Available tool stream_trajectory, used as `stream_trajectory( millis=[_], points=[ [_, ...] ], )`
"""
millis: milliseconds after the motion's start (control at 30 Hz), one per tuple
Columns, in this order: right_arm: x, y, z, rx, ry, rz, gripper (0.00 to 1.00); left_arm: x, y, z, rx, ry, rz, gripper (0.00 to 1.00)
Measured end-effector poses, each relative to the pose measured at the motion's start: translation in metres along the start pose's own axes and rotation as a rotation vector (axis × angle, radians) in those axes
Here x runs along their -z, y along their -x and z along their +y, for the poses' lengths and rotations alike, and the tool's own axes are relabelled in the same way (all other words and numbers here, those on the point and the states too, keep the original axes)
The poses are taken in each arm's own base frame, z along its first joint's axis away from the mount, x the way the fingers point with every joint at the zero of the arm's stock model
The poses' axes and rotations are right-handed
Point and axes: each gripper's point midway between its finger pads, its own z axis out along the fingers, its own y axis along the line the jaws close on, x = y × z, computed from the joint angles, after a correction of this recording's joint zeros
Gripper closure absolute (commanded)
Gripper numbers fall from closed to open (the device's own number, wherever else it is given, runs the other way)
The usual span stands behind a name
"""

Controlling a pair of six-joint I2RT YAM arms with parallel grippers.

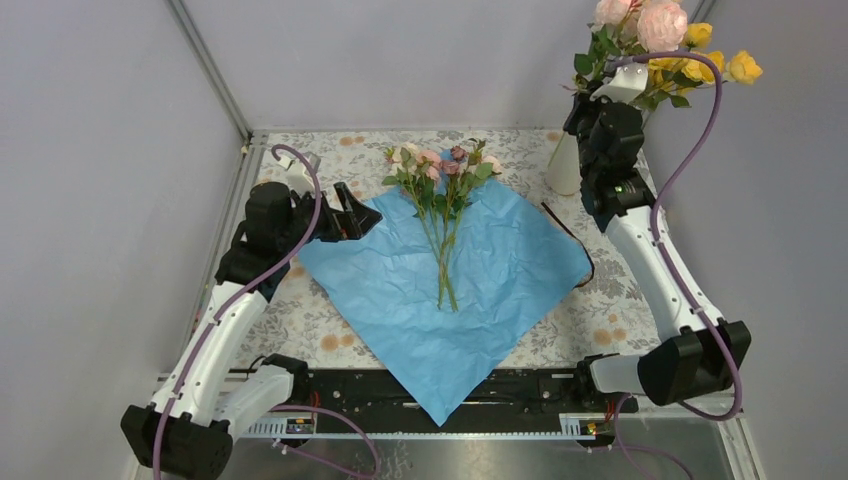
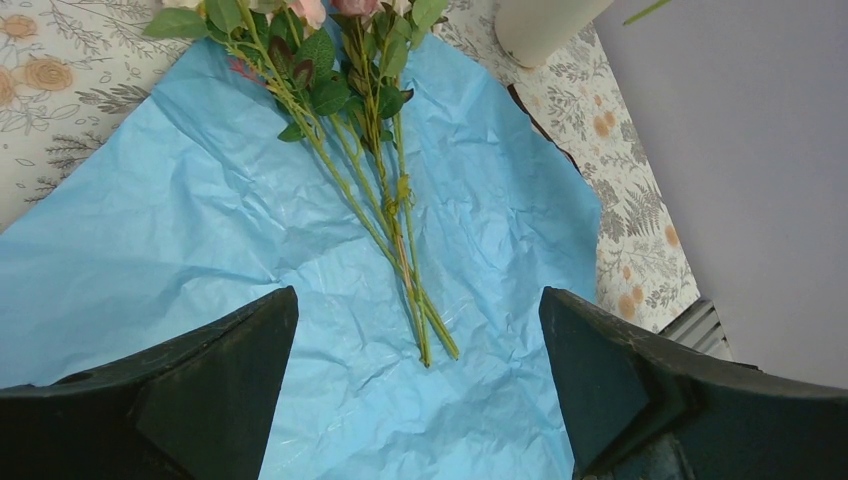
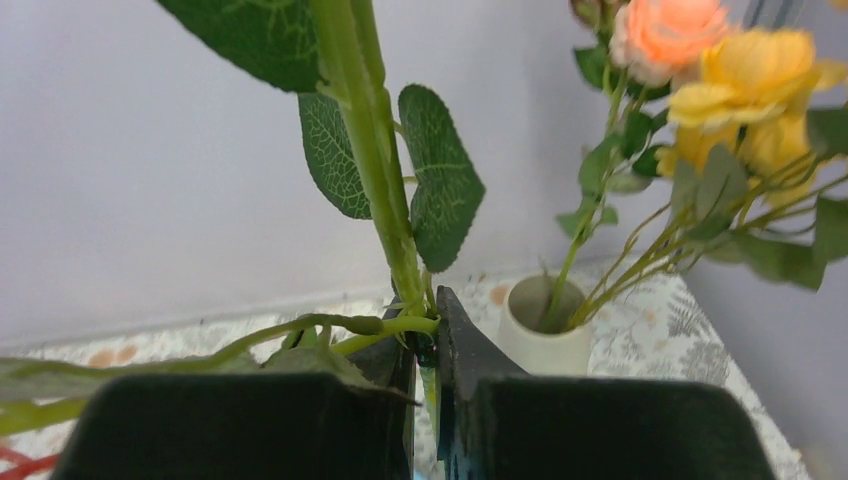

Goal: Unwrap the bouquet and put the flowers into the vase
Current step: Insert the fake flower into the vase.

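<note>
On the flowery tabletop (image 1: 575, 320), crinkled blue paper (image 1: 440, 290) lies spread flat. A few pink and cream roses on green stems (image 1: 440, 200) lie on it. By its left edge, the left gripper (image 1: 352, 212) is wide and holds nothing. The right gripper (image 3: 425, 340) pinches a leafy green stem (image 3: 385, 180) near the tall cream vase (image 1: 563, 165), which holds yellow and pink roses (image 1: 690, 50).

The left arm (image 1: 215, 340) and right arm (image 1: 650, 262) had white link shells joined by black joint housings. A purple cable (image 1: 318, 200) ran along each, and a green light (image 1: 619, 187) glowed on the right one. The left gripper (image 2: 418, 305) had matte black, wedge-shaped fingers (image 2: 215, 385).
</note>
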Motion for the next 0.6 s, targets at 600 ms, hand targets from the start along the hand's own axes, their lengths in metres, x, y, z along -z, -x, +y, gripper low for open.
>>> stream_trajectory(
  millis=[600],
  points=[
    [-0.069, 0.061, -0.060, -0.008, -0.190, -0.200, 1.00, 0.003, 0.008, 0.012, 0.015, 0.035, -0.026, 0.01]
  ],
)
